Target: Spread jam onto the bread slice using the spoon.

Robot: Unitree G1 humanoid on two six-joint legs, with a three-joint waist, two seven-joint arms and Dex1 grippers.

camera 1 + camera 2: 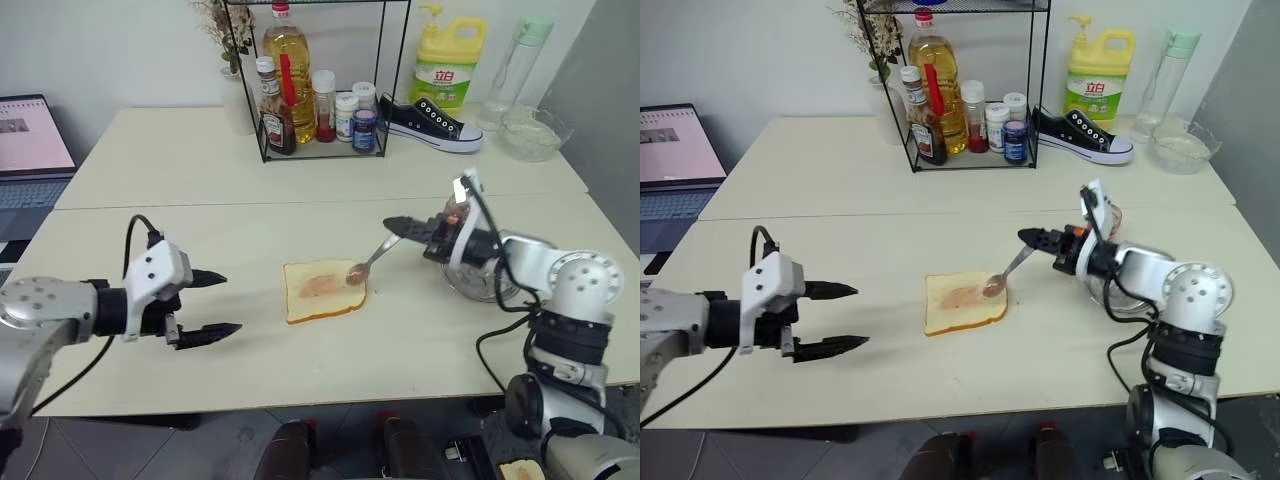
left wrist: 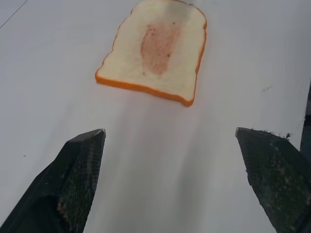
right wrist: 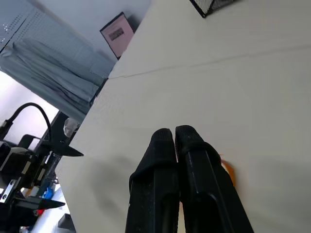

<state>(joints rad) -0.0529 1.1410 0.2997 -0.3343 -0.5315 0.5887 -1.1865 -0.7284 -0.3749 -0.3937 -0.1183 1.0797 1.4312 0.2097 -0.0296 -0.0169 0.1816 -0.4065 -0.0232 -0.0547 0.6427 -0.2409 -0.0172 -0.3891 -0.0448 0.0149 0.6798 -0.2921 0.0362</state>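
Note:
The bread slice (image 1: 322,292) lies flat in the middle of the table, with a pinkish-brown jam smear (image 1: 320,286) down its centre. It is also seen in the left wrist view (image 2: 154,51). My right gripper (image 1: 396,228) is shut on the thin handle of the spoon (image 1: 370,260). The spoon slants down to the left, and its bowl is at the slice's right edge; I cannot tell whether it touches. My left gripper (image 1: 230,303) hovers open to the left of the slice and points at it, with nothing between its fingers (image 2: 80,179). A reddish jar (image 1: 456,214) is partly hidden behind my right wrist.
A wire rack (image 1: 320,80) of bottles stands at the back centre, with a black sneaker (image 1: 432,122), a yellow detergent bottle (image 1: 450,65) and a glass bowl (image 1: 535,135) to its right. A round dish (image 1: 482,285) sits under my right forearm. A laptop (image 1: 30,140) is at the far left.

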